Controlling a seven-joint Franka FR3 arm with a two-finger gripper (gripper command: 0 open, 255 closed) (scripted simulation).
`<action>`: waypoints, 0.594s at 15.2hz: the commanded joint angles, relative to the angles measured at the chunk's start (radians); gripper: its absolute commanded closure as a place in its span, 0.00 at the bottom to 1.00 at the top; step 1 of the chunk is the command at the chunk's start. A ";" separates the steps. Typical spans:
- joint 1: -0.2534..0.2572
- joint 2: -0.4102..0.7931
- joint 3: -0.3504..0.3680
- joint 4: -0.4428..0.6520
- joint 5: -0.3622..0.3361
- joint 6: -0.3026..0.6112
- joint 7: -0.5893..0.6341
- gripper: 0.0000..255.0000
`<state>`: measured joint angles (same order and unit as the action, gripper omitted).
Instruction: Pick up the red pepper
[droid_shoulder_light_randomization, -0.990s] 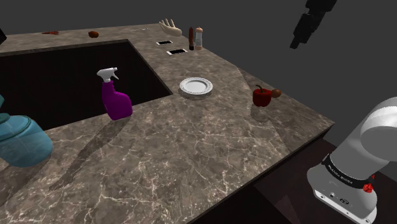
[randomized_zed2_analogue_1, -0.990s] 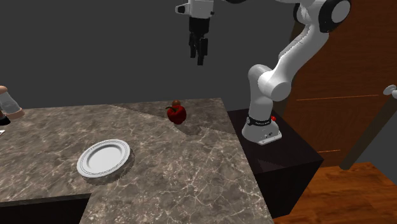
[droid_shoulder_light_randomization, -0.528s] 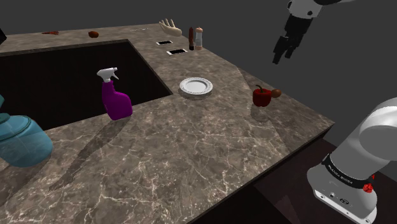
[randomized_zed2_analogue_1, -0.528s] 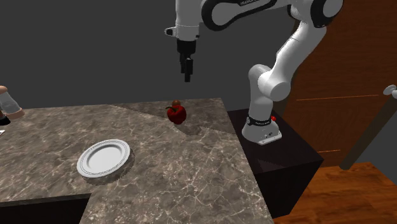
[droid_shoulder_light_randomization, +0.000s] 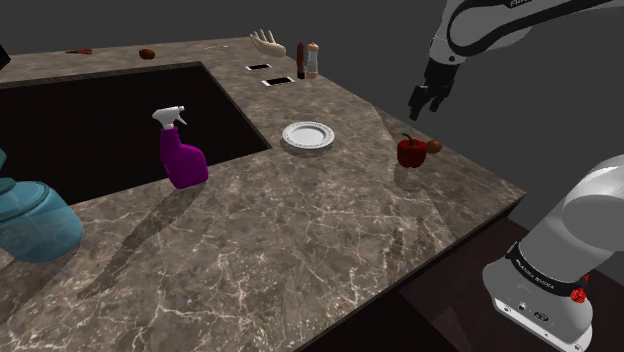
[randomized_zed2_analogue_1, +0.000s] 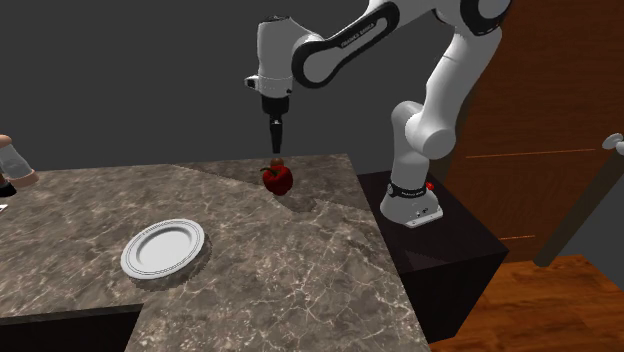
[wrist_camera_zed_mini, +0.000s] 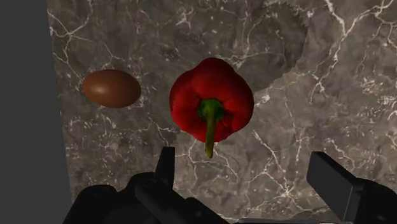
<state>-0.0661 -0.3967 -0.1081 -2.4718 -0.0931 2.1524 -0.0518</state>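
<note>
gripper (wrist_camera_zed_mini: 245, 172) open wide, empty, above red pepper (wrist_camera_zed_mini: 213, 95) by the counter (wrist_camera_zed_mini: 318, 63) edge.
looks light, smooth, likely slippery; grab across the firm body, not the stem (wrist_camera_zed_mini: 210, 137).

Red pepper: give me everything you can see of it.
The red pepper is glossy, deep red and lobed, with a green stem rising from its top and bending a little. It stands upright on the brown veined stone-look counter, near the counter's edge. A brown egg-shaped thing lies beside it, with a gap between. The end effector hangs above it, fingers open, touching nothing. Nothing but the counter touches the pepper.
</note>
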 joint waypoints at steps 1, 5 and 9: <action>-0.007 0.078 -0.005 0.004 -0.004 0.075 0.017 0.00; -0.015 0.168 -0.013 0.008 -0.009 0.159 0.033 0.00; -0.016 0.201 -0.015 -0.018 -0.010 0.218 0.035 0.00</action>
<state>-0.0816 -0.2059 -0.1223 -2.4832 -0.1025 2.3528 -0.0172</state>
